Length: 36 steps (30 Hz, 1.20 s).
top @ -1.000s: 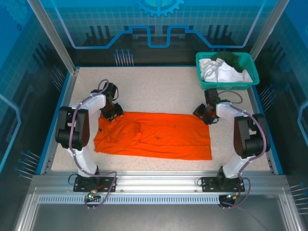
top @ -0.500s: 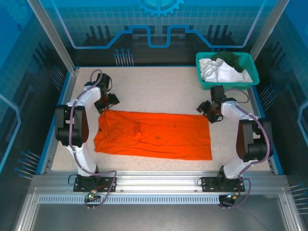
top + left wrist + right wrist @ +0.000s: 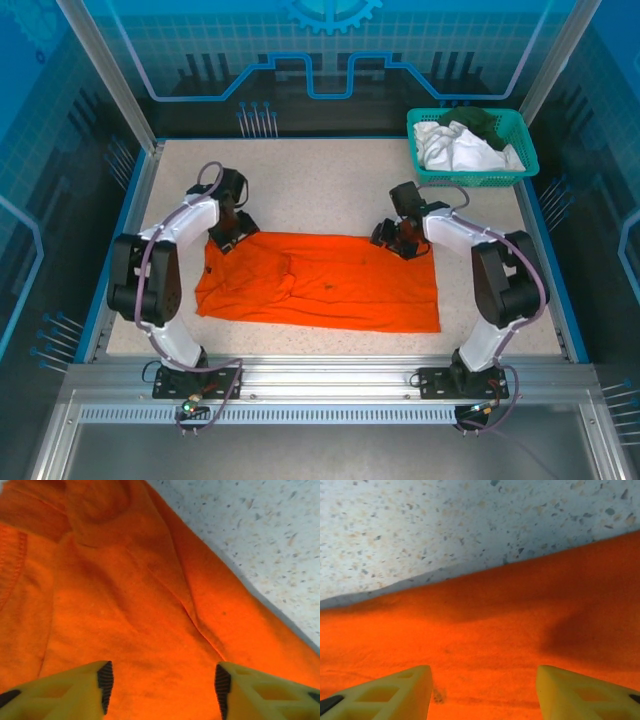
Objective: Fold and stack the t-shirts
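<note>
The orange t-shirt [image 3: 320,282] lies folded into a long flat strip across the middle of the table. My left gripper [image 3: 232,236] hovers at its far left corner, open, with orange cloth [image 3: 125,610] below the yellow fingers [image 3: 75,690]. My right gripper [image 3: 398,238] stands over the far edge toward the right, also open, above the cloth [image 3: 485,630]; nothing sits between its fingers [image 3: 585,692]. White t-shirts [image 3: 455,150] and a dark green one [image 3: 478,121] are heaped in the basket.
The teal mesh basket [image 3: 524,150] stands at the back right corner. Speckled tabletop [image 3: 320,185] stretches behind the orange shirt. A blue rim [image 3: 128,220] borders the table on the left, and a metal rail [image 3: 330,375] runs along the near edge.
My right gripper has swung left from the shirt's far right corner onto its far edge. My left gripper pulled back toward the far left, then returned to the shirt's corner.
</note>
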Tool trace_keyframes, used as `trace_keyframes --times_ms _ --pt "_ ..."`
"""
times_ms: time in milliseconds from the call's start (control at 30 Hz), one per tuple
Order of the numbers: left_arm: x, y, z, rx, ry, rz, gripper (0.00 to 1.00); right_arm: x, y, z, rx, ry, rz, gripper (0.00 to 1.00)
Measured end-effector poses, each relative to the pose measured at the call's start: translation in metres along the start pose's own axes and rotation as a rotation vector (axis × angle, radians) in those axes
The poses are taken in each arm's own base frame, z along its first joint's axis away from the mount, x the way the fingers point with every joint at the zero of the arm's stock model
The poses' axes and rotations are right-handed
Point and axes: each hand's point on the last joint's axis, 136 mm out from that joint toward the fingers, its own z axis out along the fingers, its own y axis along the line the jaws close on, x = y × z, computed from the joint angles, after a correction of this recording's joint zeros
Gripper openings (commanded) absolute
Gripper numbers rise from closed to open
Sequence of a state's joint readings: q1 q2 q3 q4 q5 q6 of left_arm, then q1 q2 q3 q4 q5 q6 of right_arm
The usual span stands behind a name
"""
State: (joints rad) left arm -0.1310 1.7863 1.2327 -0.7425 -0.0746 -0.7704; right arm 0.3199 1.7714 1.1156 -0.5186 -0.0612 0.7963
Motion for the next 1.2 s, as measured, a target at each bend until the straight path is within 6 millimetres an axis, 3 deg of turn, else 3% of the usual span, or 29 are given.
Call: trace_keyframes --times_ms 200,300,433,533,667,767,833,900,1000,1100,1200 --pt "-0.007 -0.001 0.041 -0.103 0.054 -0.017 0.52 0.002 -0.013 0.005 0.04 0.04 0.016 0.57" --pt "-0.02 -0.012 0.043 -0.107 0.045 -0.018 0.53 -0.001 -0.027 0.011 0.064 0.064 0.053 0.57" --pt "-0.045 -0.034 0.048 -0.116 0.023 -0.01 0.56 -0.001 -0.026 0.01 0.038 0.084 0.079 0.59" --pt "-0.071 -0.064 0.053 -0.092 -0.001 0.008 0.59 0.004 -0.024 0.01 0.015 0.105 0.108 0.61" --pt "-0.112 -0.123 0.06 0.002 -0.063 0.048 0.68 0.019 -0.022 0.008 -0.012 0.138 0.152 0.63" --pt "-0.132 -0.171 0.061 0.113 -0.116 0.088 0.75 0.035 -0.018 0.005 -0.009 0.165 0.154 0.64" --pt "-0.136 -0.193 0.059 0.172 -0.139 0.106 0.83 0.043 -0.015 0.002 -0.001 0.18 0.14 0.68" --pt "-0.135 -0.203 0.054 0.201 -0.146 0.118 0.91 0.047 -0.013 -0.003 0.006 0.182 0.121 0.7" --pt "-0.134 -0.206 0.035 0.217 -0.163 0.144 0.92 0.043 -0.009 -0.019 -0.007 0.15 0.061 0.65" --pt "-0.13 -0.19 0.003 0.199 -0.183 0.155 0.85 0.034 0.013 -0.04 -0.076 0.092 -0.062 0.54" --pt "-0.123 -0.161 -0.042 0.198 -0.204 0.131 0.74 0.045 0.042 -0.052 -0.164 0.095 -0.215 0.45"
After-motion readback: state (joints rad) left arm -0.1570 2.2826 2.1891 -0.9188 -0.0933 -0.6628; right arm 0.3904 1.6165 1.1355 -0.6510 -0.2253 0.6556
